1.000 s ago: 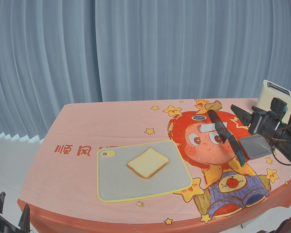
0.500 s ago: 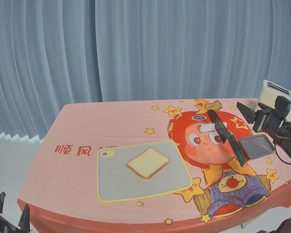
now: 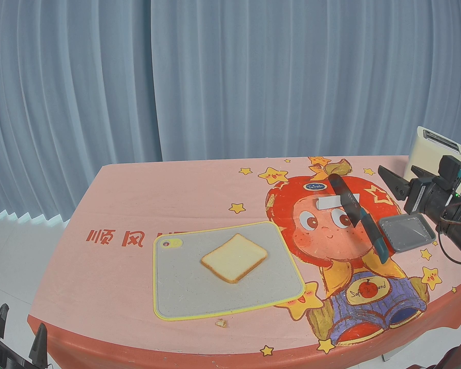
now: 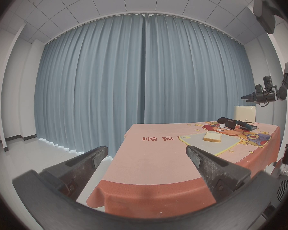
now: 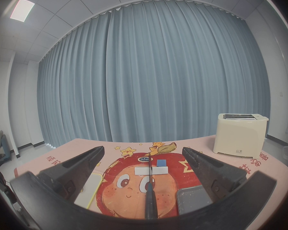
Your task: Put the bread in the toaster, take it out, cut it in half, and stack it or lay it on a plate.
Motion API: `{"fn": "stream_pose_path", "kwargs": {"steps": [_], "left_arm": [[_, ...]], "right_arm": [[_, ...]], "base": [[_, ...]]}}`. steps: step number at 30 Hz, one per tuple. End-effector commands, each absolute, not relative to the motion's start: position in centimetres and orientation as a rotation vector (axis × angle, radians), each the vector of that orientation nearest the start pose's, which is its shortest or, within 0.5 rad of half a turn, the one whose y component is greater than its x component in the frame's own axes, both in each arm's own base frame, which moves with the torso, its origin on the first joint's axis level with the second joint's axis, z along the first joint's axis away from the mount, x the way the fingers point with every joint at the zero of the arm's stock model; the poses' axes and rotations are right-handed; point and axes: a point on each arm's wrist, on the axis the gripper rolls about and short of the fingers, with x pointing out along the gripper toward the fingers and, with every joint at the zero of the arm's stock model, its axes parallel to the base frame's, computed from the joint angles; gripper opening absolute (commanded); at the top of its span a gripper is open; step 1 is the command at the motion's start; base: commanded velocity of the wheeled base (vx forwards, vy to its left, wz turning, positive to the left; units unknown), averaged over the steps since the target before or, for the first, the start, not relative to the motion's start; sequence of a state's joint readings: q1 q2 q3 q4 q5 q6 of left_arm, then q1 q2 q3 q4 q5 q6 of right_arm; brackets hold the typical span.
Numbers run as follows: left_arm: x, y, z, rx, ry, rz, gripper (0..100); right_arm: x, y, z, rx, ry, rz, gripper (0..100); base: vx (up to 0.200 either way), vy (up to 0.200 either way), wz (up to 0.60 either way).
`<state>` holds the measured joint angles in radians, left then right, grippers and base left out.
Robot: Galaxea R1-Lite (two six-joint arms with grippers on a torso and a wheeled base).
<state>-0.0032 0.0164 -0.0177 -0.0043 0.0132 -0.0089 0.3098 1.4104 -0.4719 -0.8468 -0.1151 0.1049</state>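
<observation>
- Centrally, low in the head view, the bread (image 3: pixel 234 258) lies flat as one whole slice on the grey, yellow-rimmed cutting board (image 3: pixel 189 293), a little right of the board's middle.
- At the right edge of that frame the right gripper (image 3: pixel 400 175) hangs above the table, its two dark fingers spread well apart with only air between them.
- Behind it, in the far right of the frame, the cream toaster (image 3: pixel 435 149) stands upright near the table's back corner, slots facing up.
- Just below the right gripper in the picture, a grey tray (image 3: pixel 406 233) with a raised rim lies flat on the table.
- Just left of the tray, the knife (image 3: pixel 366 224) runs diagonally from upper left to lower right, dark blade toward the back and teal handle toward the front. Its blade seems to be propped on a small white block (image 3: pixel 327 203), though the contact is hard to judge from here.
- Down in the lower-left corner, the left gripper (image 3: pixel 19 321) sits below the table's near edge and well apart from the board, fingers likewise spread and clamped on nothing.
- A small crumb (image 3: pixel 221 323) rests on the pink cartoon tablecloth (image 3: pixel 138 201), just below the board's near rim.
- A pleated blue-grey curtain (image 3: pixel 241 62) spans the upper half of the frame behind the table.
</observation>
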Motion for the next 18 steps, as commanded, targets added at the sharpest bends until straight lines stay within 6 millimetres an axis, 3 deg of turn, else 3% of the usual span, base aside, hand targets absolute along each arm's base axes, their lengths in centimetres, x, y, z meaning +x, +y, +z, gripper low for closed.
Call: {"fn": "stream_pose_path", "kwargs": {"steps": [1,18], "left_arm": [[-2.2,0.0,7.6,-0.009,0.012,0.011,100],[-2.2,0.0,7.6,-0.009,0.012,0.011,100]], "right_arm": [[20.6,6.3,17.8,0.063,0.162,0.179,100],[22.5,6.6,14.6,0.033,0.294,0.153,100]], "base": [[0.0,0.0,0.0],[0.0,0.0,0.0]]}}
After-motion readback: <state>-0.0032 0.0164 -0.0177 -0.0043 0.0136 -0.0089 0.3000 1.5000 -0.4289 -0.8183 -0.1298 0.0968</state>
